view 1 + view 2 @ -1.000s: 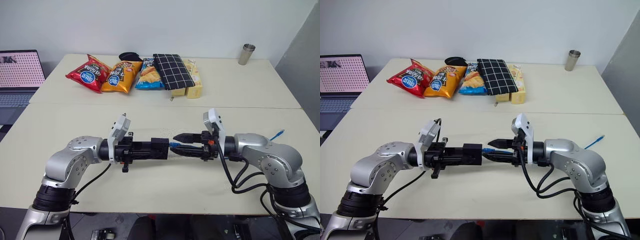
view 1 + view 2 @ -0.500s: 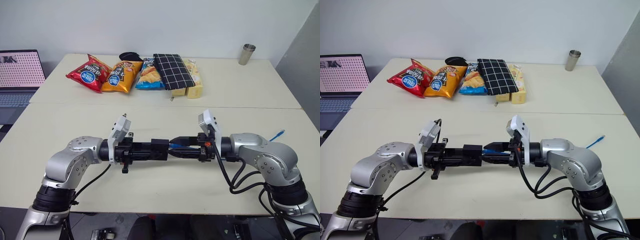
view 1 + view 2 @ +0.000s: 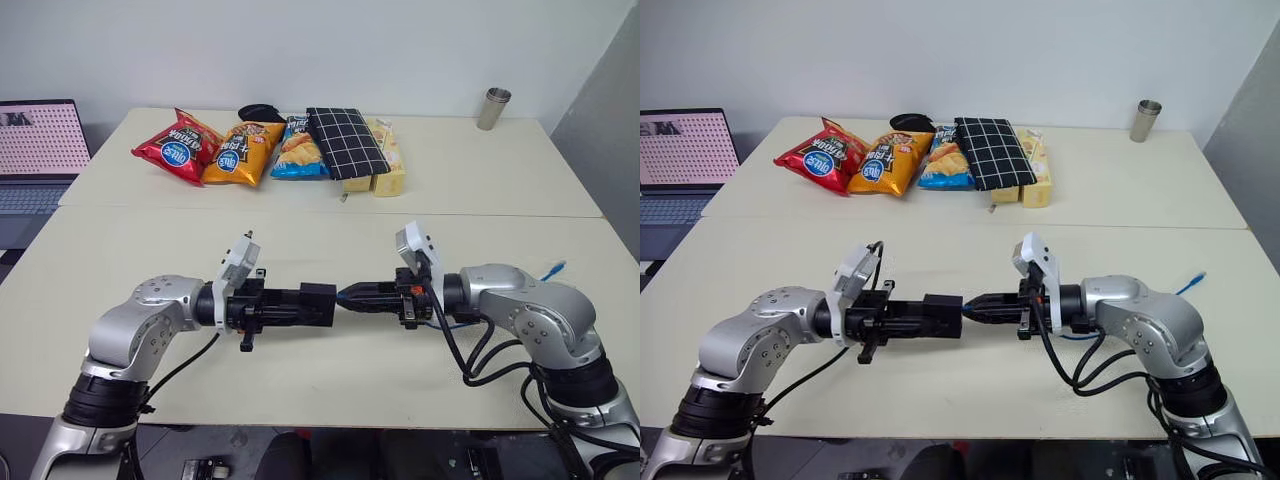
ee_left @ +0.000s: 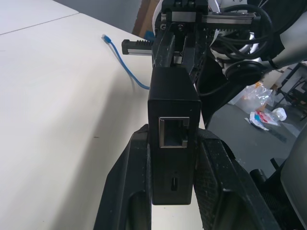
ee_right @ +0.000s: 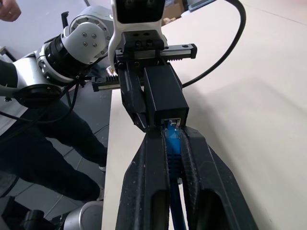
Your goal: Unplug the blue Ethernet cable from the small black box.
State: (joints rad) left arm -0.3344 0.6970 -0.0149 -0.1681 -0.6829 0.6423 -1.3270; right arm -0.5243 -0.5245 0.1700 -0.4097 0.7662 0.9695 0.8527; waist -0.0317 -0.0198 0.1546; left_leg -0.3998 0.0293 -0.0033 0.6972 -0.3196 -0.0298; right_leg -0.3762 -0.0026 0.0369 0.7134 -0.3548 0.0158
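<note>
The table (image 3: 300, 225) is viewed from above by both head views, facing forward and down. The small black box (image 4: 172, 129) is seen close up from each wrist, along the fingers, from opposite ends, and is shared by all four views.

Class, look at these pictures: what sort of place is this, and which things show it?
Probably an office or lab workroom: plain pale tables against a bare wall, an open laptop at the side, and snack bags by a metal cup.
</note>
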